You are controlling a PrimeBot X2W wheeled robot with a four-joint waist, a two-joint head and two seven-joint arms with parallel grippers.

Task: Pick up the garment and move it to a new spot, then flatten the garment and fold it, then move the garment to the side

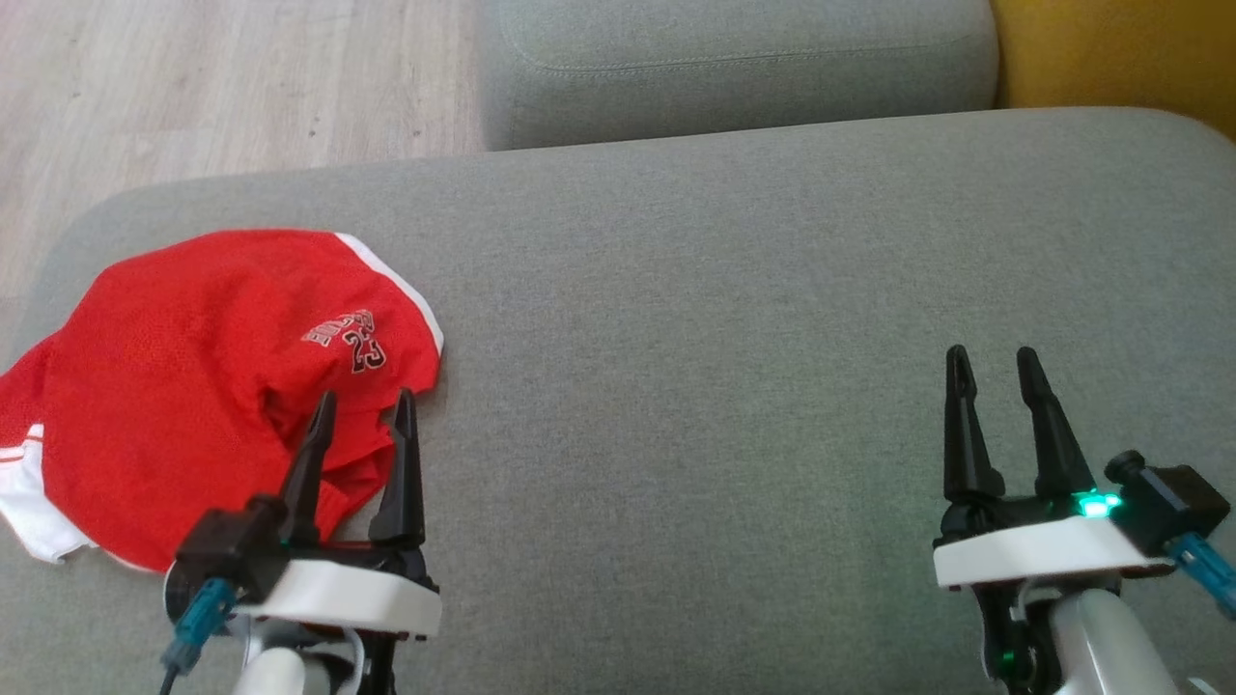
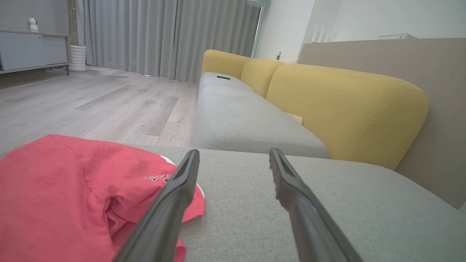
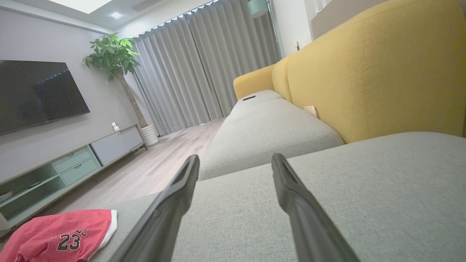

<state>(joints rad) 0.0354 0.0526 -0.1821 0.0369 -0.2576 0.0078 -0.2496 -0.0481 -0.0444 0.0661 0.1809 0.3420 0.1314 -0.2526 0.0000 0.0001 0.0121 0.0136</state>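
The garment [image 1: 193, 376] is a red jersey with white trim and the number 23, lying rumpled at the left end of the grey sofa seat [image 1: 724, 338]. It also shows as the red garment [image 2: 65, 196] in the left wrist view and as the garment [image 3: 58, 238] at the lower left of the right wrist view. My left gripper [image 1: 364, 405] is open above the garment's right edge, nothing between its fingers. My right gripper [image 1: 995, 359] is open over bare seat at the right, far from the garment.
A second grey seat cushion [image 1: 734, 68] lies beyond the one in front, with a yellow backrest [image 1: 1120, 58] at the right. Wooden floor [image 1: 212, 87] runs along the far left. A TV stand [image 3: 72, 160], a TV and a potted plant [image 3: 113, 58] stand across the room.
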